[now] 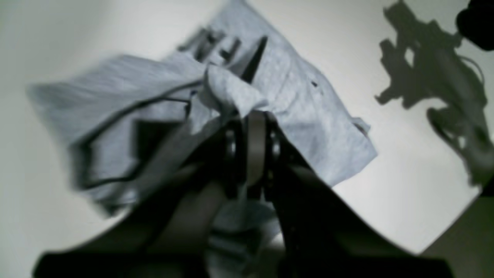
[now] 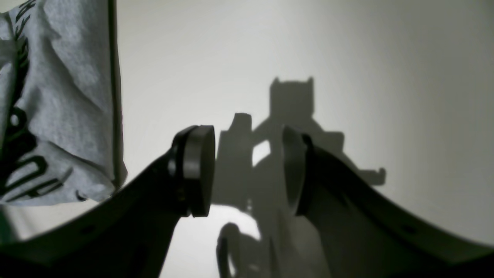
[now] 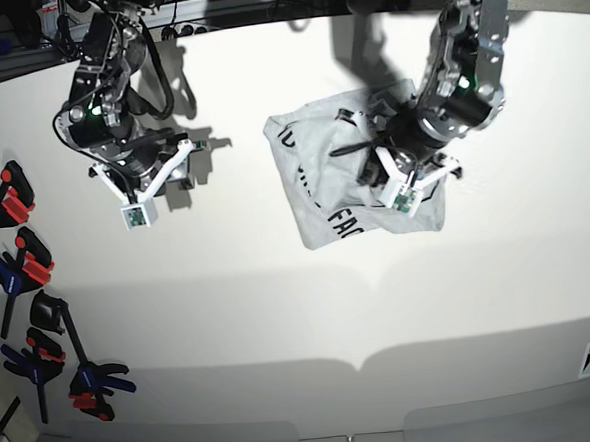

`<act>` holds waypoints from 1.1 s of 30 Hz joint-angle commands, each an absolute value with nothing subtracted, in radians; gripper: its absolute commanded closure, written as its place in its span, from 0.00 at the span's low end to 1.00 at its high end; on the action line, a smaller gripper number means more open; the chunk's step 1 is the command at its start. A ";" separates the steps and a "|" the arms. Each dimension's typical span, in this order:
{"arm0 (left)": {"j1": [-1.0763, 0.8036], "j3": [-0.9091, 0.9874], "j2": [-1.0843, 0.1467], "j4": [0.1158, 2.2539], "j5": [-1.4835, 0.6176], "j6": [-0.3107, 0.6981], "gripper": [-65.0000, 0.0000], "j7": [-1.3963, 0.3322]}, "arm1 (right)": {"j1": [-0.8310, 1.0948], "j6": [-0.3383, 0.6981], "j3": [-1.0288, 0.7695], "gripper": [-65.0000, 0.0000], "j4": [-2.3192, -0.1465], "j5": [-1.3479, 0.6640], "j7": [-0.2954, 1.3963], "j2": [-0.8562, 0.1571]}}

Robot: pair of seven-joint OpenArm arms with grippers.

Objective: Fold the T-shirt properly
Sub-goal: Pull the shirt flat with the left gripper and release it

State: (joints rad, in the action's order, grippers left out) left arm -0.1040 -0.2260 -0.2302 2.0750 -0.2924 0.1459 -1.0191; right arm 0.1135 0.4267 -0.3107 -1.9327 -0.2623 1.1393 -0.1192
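**Shirt bunched, fold barely begun**

The white table (image 3: 281, 312) fills most of the base view, and the T-shirt (image 3: 323, 194) lies on it in the upper middle-right of the frame. It is a rumpled, roughly four-sided heap, not a flat rectangle; black lettering shows along its lower-left part, and several layers overlap unevenly.

The left gripper (image 3: 405, 179) sits over the shirt's right half in the base view. In the left wrist view its fingers are pressed together on a peak of grey cloth at the frame's centre, with the fabric pulled up into a tent above the rest of the garment.

The right gripper (image 3: 151, 188) hangs in the upper left of the base view, well apart from the shirt. The right wrist view shows its two pads (image 2: 198, 170) spread wide with only bare table and shadow between them; the shirt's edge appears at that frame's far left.

Coloured clamps (image 3: 22, 268) lie along the left edge of the base view.

Judging by this, no clean fold exists yet: the garment needs spreading flat and smoothing before any folding.
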 commanded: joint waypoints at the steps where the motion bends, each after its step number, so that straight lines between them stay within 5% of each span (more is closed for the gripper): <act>1: -0.115 -0.223 -0.231 2.127 -0.284 0.147 1.00 -1.016 | 0.100 0.438 -0.314 0.59 -1.953 -0.270 1.113 -0.127; 10: -0.342 -0.223 -0.236 2.299 -0.087 0.141 1.00 -1.088 | 0.100 0.438 -0.314 0.59 -1.953 -0.279 1.096 -0.127; 18: -0.519 -0.223 -0.236 2.299 0.127 0.000 1.00 -1.065 | 0.100 0.463 -0.314 0.59 -1.953 -0.381 1.096 -0.127; 27: -0.605 -0.223 -0.233 2.299 0.131 -0.034 1.00 -1.062 | 0.100 0.499 -0.314 0.59 -1.953 -0.446 1.097 -0.127; 31: -0.612 -0.223 -0.233 2.299 0.140 -0.036 0.53 -1.060 | 0.100 0.501 -0.314 0.59 -1.953 -0.453 1.097 -0.127; 33: -0.612 -0.223 -0.233 2.299 0.182 -0.070 0.39 -1.060 | 0.100 0.501 -0.314 0.59 -1.953 -0.453 1.097 -0.127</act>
